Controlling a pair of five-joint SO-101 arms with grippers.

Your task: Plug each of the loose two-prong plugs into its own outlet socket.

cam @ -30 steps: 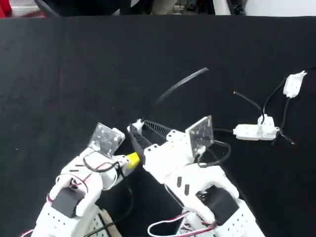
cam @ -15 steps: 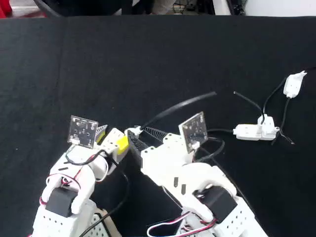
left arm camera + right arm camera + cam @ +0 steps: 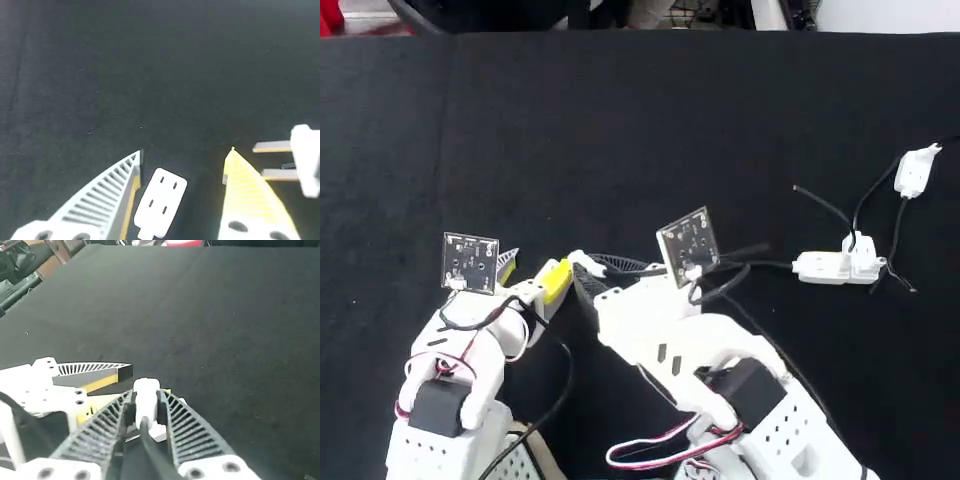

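My right gripper point(image 3: 146, 391) is shut on a white two-prong plug point(image 3: 146, 399), and its black cord point(image 3: 150, 450) trails back between the fingers. In the left wrist view that plug point(image 3: 306, 159) hangs beside the yellow finger point(image 3: 247, 192), prongs pointing across the gap. My left gripper point(image 3: 185, 151) stands open by a small white outlet socket point(image 3: 161, 201), which is close to the grey finger point(image 3: 102, 197). From above, the two grippers meet near the table's front middle, left gripper point(image 3: 530, 268) and right gripper point(image 3: 585, 268) nearly touching.
At the right a white outlet block point(image 3: 823, 266) lies with a white plug point(image 3: 860, 250) seated in it. Another white plug point(image 3: 915, 172) rests farther back right, black cords point(image 3: 875, 195) looping between them. The black cloth table point(image 3: 640, 120) stretches bare behind the arms.
The left arm has swung left. The right gripper lowered its plug and trailing cord a little, and the left gripper turned away to the left and stands higher over the table.
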